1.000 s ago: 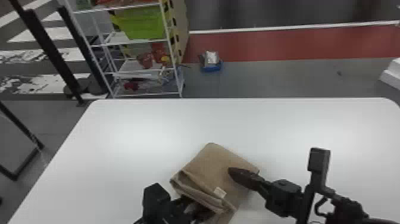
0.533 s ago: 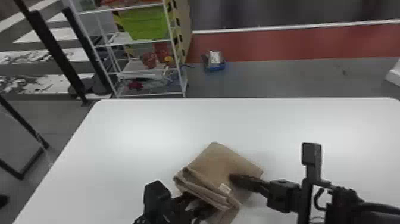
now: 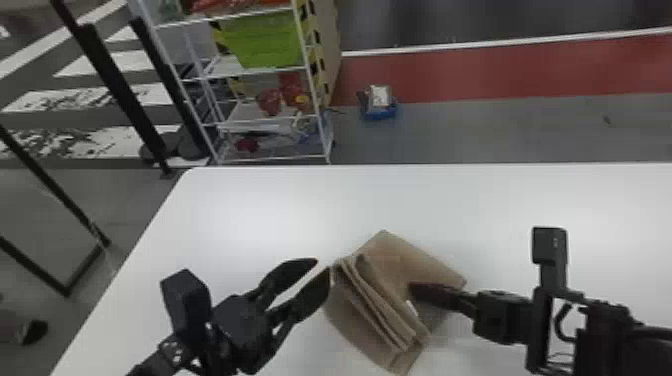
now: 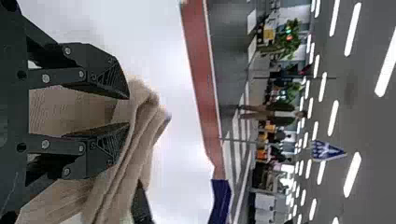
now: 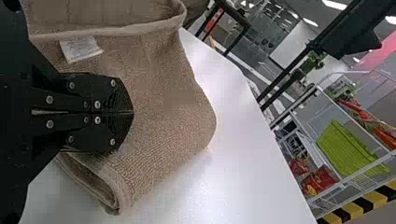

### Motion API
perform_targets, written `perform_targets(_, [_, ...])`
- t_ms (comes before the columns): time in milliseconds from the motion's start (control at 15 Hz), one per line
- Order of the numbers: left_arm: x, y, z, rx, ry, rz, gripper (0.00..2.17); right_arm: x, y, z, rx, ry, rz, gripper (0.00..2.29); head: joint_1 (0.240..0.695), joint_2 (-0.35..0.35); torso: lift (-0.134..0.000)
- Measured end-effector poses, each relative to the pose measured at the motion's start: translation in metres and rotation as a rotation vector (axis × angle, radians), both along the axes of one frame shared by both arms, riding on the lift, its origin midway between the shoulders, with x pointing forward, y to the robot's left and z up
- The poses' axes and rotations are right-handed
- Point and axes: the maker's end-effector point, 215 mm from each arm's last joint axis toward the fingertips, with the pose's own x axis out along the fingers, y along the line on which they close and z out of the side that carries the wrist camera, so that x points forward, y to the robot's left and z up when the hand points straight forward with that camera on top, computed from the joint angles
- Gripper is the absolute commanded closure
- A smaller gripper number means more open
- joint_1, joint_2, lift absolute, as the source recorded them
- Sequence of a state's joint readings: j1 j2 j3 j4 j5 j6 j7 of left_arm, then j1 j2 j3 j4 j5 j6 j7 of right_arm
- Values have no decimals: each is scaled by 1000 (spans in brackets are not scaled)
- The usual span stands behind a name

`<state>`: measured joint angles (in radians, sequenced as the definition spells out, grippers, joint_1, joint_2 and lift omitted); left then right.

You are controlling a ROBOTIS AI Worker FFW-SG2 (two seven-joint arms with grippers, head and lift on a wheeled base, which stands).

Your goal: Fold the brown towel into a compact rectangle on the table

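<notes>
Towel (image 3: 425,262) is part folded on the table (image 3: 250,215), well in from the far edge and right of the slanting left edge. Layered flap (image 3: 382,305) runs diagonally across it, loose and a bit skewed.

Step in hand, my read: tidy and flatten that flap. Keep the right tips as an anchor beside it, light pressure only, or the lower layers will skid. Left should take all the layers at the fold's end, lay them over in one low sweep, square the edges, then press from the middle out.

Left gripper (image 3: 323,267): fingers spread, nothing pinched, tips just beside the flap's far end; contact is hard to call. Arm enters from the bottom edge, angled forward and inward. Right gripper (image 3: 412,289): fingers together, tips on the towel, apparently not pinching cloth. Arm comes in from the right, low, pointing left.
</notes>
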<state>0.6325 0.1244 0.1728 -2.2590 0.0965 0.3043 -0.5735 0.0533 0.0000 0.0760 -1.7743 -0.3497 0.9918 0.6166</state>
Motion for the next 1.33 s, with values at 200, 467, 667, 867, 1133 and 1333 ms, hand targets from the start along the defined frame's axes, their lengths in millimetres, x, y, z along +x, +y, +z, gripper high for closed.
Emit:
perform_targets(200, [8, 47, 49, -27, -89, 85, 812, 6, -1, 0, -5, 3, 0, 2246, 695, 319, -124])
perform_targets(467, [12, 41, 57, -52, -105, 66, 812, 15, -1, -3, -24, 2, 4, 2246, 695, 321, -124])
perform_targets(667, [20, 23, 29, -50, -64, 41, 812, 25, 1, 0, -54, -11, 42, 2243, 695, 289, -124])
perform_targets(867, [28, 17, 20, -52, -43, 30, 812, 29, 13, 27, 8, -62, 145, 2243, 695, 289, -124])
perform_targets(1133, [38, 21, -1, -36, 29, 27, 812, 10, 4, 91, 88, -169, 132, 2243, 695, 289, -124])
perform_targets(1333, [45, 30, -38, -30, 107, 43, 812, 10, -60, 141, 18, -361, -57, 2243, 695, 238, -124])
